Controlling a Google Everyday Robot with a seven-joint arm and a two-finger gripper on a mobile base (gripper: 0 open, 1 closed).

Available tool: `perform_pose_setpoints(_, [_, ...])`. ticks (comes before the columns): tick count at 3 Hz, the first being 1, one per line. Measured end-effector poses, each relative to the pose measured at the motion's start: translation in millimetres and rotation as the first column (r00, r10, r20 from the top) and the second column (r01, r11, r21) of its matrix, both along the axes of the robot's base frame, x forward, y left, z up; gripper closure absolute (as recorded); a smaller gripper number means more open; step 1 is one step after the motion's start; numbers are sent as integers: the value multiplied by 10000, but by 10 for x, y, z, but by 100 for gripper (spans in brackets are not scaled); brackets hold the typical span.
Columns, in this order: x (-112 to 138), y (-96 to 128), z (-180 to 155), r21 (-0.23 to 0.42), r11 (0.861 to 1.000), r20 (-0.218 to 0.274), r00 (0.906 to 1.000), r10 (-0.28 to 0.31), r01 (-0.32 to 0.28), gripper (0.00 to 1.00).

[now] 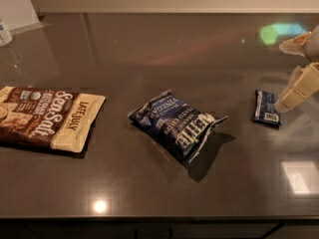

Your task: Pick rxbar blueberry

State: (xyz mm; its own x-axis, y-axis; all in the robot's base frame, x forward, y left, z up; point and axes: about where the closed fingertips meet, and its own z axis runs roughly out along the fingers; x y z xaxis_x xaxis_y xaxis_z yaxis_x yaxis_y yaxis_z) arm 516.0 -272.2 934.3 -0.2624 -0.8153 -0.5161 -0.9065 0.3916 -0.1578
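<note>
The rxbar blueberry is a small flat navy wrapper with a white label patch, lying on the dark countertop at the right. My gripper comes in from the right edge, just above and to the right of the bar. Its cream fingers are spread apart with nothing between them. The lower fingertip hangs right by the bar's right end; whether it touches the bar cannot be told.
A larger dark blue kettle chip bag lies in the middle. A brown and cream sea salt snack bag lies at the left. A small white container stands at the far left back. The counter's front edge runs along the bottom.
</note>
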Motion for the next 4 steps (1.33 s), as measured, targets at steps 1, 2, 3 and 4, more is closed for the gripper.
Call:
perform_pose_setpoints(1, [180,-341,-560,440,9987,149,9996,233,-240,0])
perform_pose_setpoints(2, [159,-395,-760,386,9992,-298,9994,156,-145,0])
perform_pose_setpoints(3, [99,-406,-1057,90,9997,-1384,9901,-220,234,0])
perform_pose_setpoints(4, [76,-398,-1186,-40,9991,-1863,9816,-411,411,0])
